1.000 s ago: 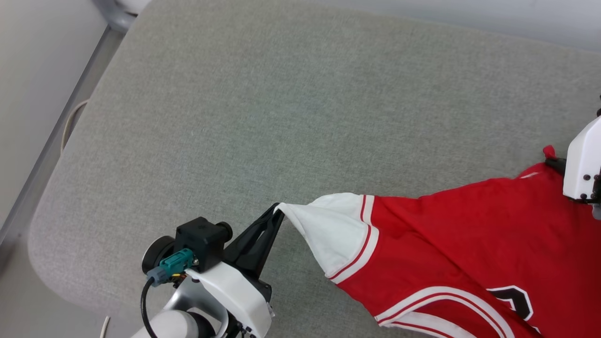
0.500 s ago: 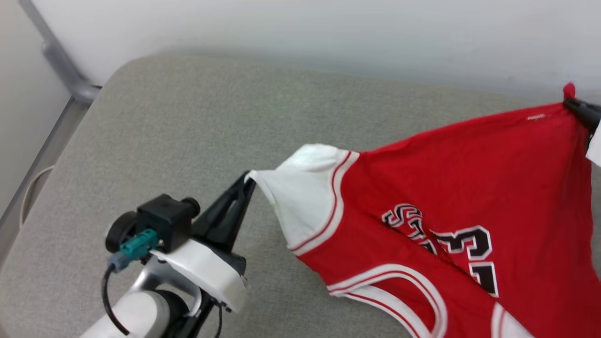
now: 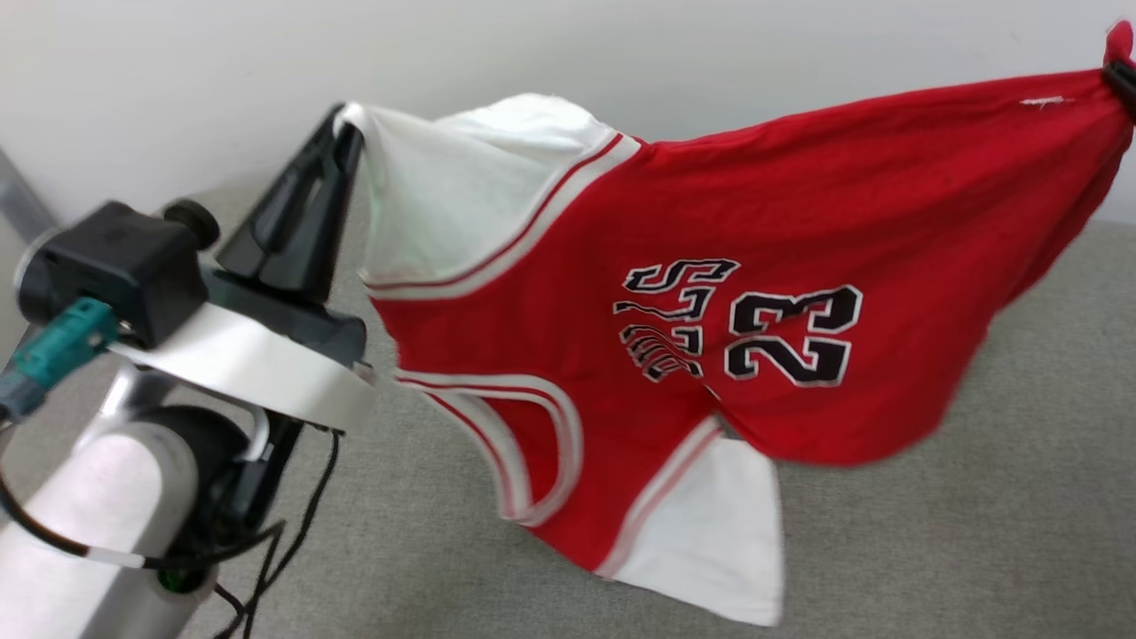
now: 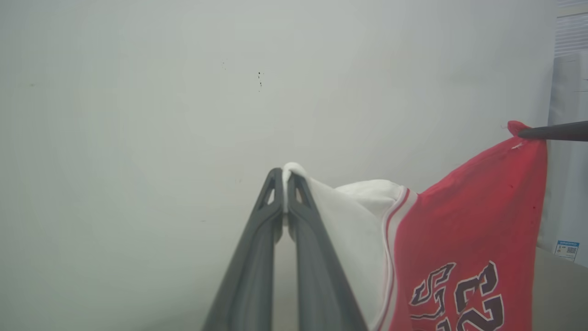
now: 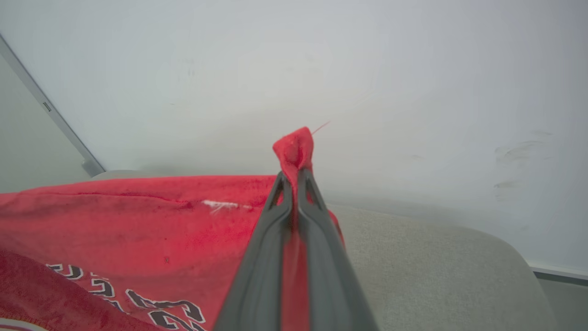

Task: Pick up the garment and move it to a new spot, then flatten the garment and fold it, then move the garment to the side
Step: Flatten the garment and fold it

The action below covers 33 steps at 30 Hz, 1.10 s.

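Garment: red jersey-style T-shirt (image 3: 710,231) with white short sleeves, white-and-red striped trim, and black-and-white lettering with the number 23 on its front.
Position: hanging in the air between my two pincers, drawn out along its upper edge, lettering towards my head camera. The lower white sleeve dangles close to the surface beneath; I cannot tell whether it touches.
Left gripper (image 3: 344,124): long dark fingers pressed together, pinching the tip of one white sleeve.
Right gripper (image 5: 294,179): fingers likewise closed, clamped on a bunched red corner of the shirt, with a small tuft of cloth poking out past the tips.
Support: grey woven padded surface (image 3: 976,532) with rounded corners, below the shirt.
Backdrop: plain white wall (image 3: 177,62) behind both pincers.
Fittings: black camera block (image 3: 115,257) with teal connector (image 3: 53,346) on my left wrist.
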{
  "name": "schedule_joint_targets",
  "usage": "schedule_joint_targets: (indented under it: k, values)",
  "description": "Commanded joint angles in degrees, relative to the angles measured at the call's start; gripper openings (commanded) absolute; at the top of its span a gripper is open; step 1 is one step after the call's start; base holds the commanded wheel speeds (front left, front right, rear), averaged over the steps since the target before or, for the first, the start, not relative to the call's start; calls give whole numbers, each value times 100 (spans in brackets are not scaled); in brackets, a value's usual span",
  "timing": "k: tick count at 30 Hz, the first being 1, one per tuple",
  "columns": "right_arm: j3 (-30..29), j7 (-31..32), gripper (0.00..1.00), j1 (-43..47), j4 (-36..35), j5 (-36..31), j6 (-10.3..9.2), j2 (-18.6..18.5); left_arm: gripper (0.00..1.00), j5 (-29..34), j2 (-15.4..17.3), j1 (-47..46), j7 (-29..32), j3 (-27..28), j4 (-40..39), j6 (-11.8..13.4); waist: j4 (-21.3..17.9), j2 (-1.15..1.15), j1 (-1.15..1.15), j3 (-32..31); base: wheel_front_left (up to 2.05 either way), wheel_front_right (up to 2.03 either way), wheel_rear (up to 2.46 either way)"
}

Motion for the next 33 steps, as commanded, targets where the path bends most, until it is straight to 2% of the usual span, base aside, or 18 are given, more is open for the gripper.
schedule_joint_targets:
  k: [1, 14, 19, 25, 33]
  values:
    - [-33, -7, 0, -68, -106, -39, -2, 56, 0, 34, 54, -136, 17, 80, -42, 31, -110, 0, 0, -75, 0, 0, 0]
    - [-446, 18, 0, -197, -928, -123, -2, 392, 0, 335, 284, -1184, 166, 513, -145, 161, -428, 0, 0, 15, 0, 0, 0]
    - [-658, -70, 0, -400, -1103, -233, -3, 554, 0, 478, 400, -1719, 319, 570, -84, 96, -510, 0, 0, 296, 0, 0, 0]
    - [-761, -246, 0, -868, -1088, -366, -3, 590, 0, 632, 620, -2560, 496, 607, 258, -224, -602, 0, 0, 907, 0, 0, 0]
    - [-695, -667, 0, -2017, -588, -707, -4, 502, 0, 886, 809, -4083, 476, 529, 1310, -952, -660, 0, 0, 1984, 0, 0, 0]
